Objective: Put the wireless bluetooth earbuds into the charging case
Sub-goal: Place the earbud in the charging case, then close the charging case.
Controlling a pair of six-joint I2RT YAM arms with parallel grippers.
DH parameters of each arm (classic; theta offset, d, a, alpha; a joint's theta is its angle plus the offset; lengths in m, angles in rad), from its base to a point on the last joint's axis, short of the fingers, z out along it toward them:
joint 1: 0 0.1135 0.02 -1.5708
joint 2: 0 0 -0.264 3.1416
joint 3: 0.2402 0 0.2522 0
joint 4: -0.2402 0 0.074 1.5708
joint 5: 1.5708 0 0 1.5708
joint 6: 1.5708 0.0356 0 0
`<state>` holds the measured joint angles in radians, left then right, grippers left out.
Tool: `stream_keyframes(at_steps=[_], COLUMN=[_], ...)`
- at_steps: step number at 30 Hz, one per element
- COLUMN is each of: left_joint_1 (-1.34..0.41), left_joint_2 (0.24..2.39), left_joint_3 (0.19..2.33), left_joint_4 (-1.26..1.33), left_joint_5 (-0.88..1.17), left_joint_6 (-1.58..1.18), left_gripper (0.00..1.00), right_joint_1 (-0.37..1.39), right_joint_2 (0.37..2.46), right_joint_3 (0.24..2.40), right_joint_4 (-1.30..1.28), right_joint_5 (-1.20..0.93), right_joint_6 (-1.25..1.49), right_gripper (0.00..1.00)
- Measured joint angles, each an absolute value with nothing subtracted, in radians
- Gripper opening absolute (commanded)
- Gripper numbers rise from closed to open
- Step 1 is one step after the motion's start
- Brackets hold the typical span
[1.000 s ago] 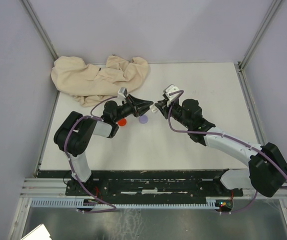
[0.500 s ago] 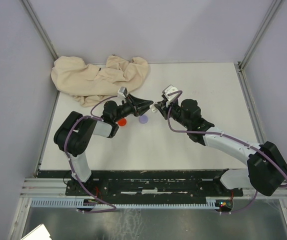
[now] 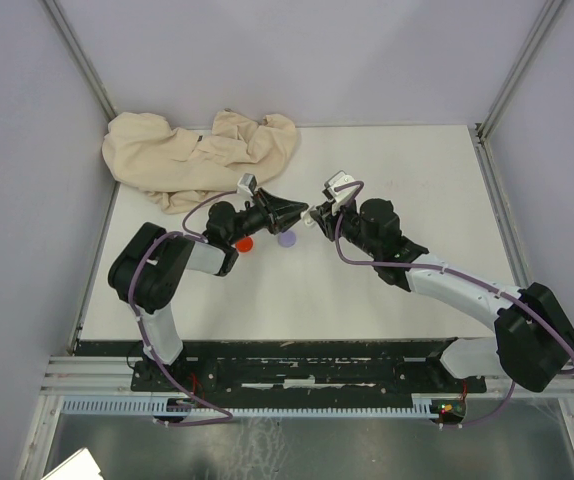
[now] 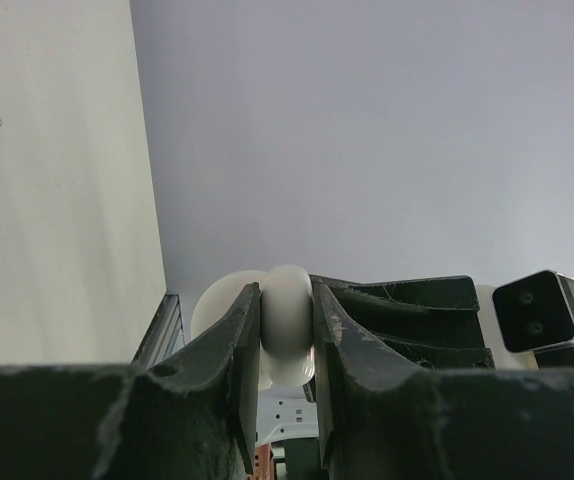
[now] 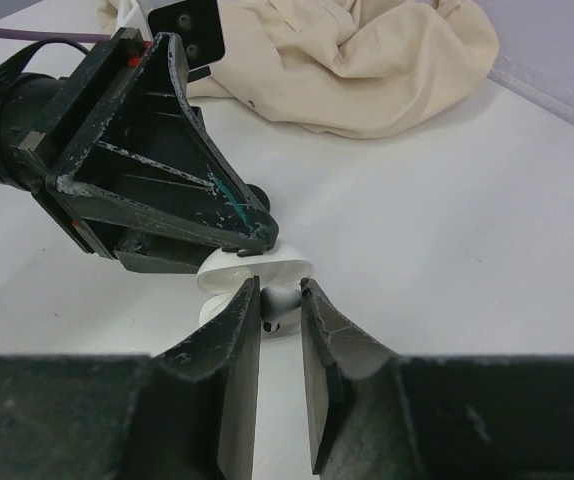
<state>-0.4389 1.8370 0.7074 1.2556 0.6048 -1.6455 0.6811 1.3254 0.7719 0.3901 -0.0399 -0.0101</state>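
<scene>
Movement on the right side: the white-and-black right arm (image 3: pixel 437 280) has crept a shade further in toward its partner over the last second, and the two now meet nose to nose at mid-table. The black left arm (image 3: pixel 167 265) hasn't budged. Its black two-finger left tool (image 5: pixel 255 243) is clamped on the small white rounded plastic charging case (image 4: pixel 287 320), holding it up off the surface. The right tool (image 3: pixel 313 214) shows only a narrow slot between its jaws, and at their tips sits one tiny white stemmed earbud (image 5: pixel 279 298), right up against the case. Gripped or just let go? I can't tell from here. My read: the bud is at the mouth of the case, so seating it looks close.

Round the scene now: pale lilac walls (image 3: pixel 297 60) on three sides and a plain white table (image 3: pixel 397 170) below. A crumpled beige cloth (image 3: pixel 202 150) lies at the far left. A flat red round disc (image 3: pixel 246 243) and a pale purple round disc (image 3: pixel 287 239) rest on the table under the left tool.
</scene>
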Motion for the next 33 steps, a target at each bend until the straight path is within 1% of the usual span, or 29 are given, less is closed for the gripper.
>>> stream_keyframes(at_steps=[2,4,13,17,19,20,23,24,25,27,28,30,33], left_joint_1=[-0.439,-0.439,-0.439,-0.439,-0.439,-0.439,-0.439,-0.439,-0.439,-0.439,-0.439,-0.439,-0.439], left_joint_2=[1.837,1.836,1.831,1.831,1.831,1.831,1.831,1.831,1.831,1.831,1.83,1.826,1.806], left_joint_3=[0.708,0.708,0.708,0.708,0.708,0.708,0.708,0.707,0.707,0.704,0.7,0.693,0.686], left_joint_4=[1.256,1.26,1.262,1.262,1.262,1.262,1.258,1.256,1.249,1.229,1.215,1.175,1.092], left_joint_5=[0.605,0.606,0.606,0.603,0.596,0.592,0.568,0.558,0.543,0.512,0.489,0.442,0.361], left_joint_6=[-1.645,-1.646,-1.646,-1.645,-1.646,-1.646,-1.647,-1.649,-1.649,-1.65,-1.65,-1.656,-1.685], left_gripper=[0.03,0.03,0.03,0.03,0.03,0.03,0.03,0.03,0.03,0.03,0.03,0.03,0.03], right_joint_1=[0.681,0.681,0.68,0.679,0.679,0.679,0.679,0.679,0.679,0.679,0.679,0.68,0.691], right_joint_2=[1.325,1.325,1.317,1.271,1.237,1.222,1.177,1.169,1.166,1.166,1.166,1.172,1.195], right_joint_3=[0.772,0.772,0.776,0.776,0.778,0.78,0.785,0.789,0.799,0.81,0.811,0.81,0.805], right_joint_4=[0.383,0.377,0.397,0.407,0.404,0.402,0.378,0.361,0.336,0.303,0.291,0.271,0.257], right_joint_5=[-0.035,-0.025,0.001,0.009,0.021,0.027,0.041,0.049,0.06,0.081,0.091,0.119,0.175], right_joint_6=[-0.005,-0.004,0.032,0.047,0.047,0.042,0.021,0.018,0.014,0.004,0.004,-0.012,-0.038], right_gripper=[0.35,0.42,0.57,0.68,0.69,0.71,0.71,0.72,0.78,0.93,0.95,0.96,0.99])
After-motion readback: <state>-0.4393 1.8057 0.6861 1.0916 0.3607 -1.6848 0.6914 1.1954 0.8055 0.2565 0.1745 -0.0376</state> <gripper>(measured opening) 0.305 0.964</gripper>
